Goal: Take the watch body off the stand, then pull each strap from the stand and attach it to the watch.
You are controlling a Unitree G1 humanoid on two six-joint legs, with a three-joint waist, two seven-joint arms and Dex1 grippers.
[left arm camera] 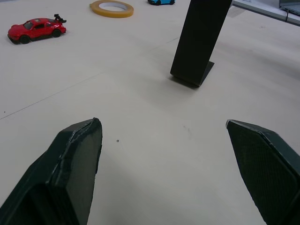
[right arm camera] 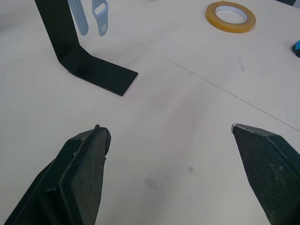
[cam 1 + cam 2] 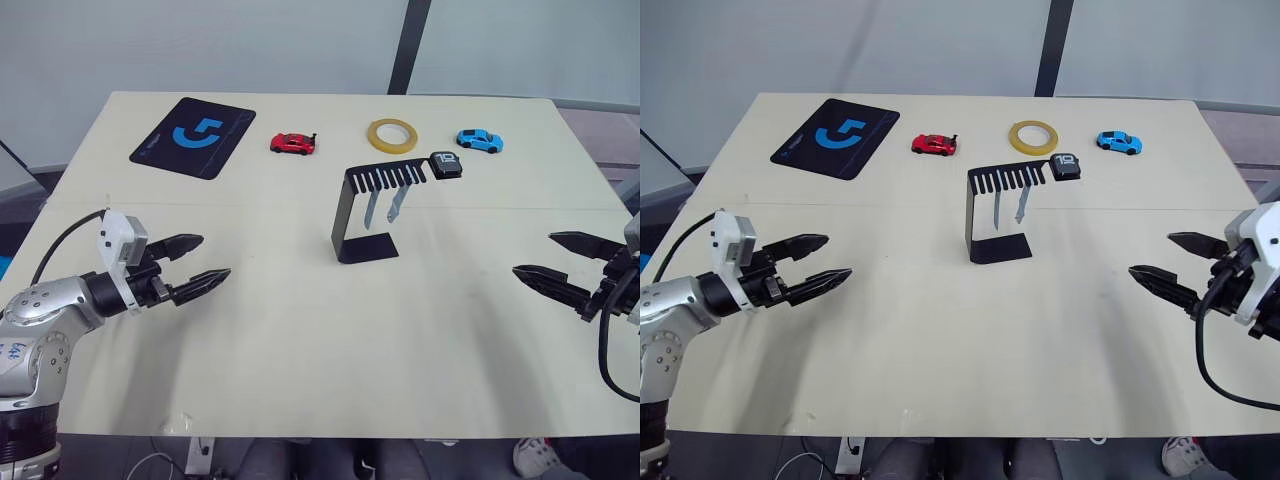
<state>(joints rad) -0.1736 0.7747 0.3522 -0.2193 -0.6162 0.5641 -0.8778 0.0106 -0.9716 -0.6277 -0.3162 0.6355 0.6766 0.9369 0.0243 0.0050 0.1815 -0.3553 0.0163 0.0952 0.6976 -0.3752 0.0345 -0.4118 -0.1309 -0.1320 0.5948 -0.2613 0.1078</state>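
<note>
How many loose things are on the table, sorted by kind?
Toy cars: 2, the red car and the blue car
Tape roll: 1
Mouse pad: 1
Stand: 1
Watch body: 1
Straps: 2, hanging from the stand
Total: 8

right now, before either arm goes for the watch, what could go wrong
1. The watch body sits at the end of the stand's top plate; a sideways pull may tip the thin stand.
2. The two straps hang close together under the plate, so a claw could catch both.
3. The yellow tape roll and blue toy car lie just behind and could get bumped.
</note>
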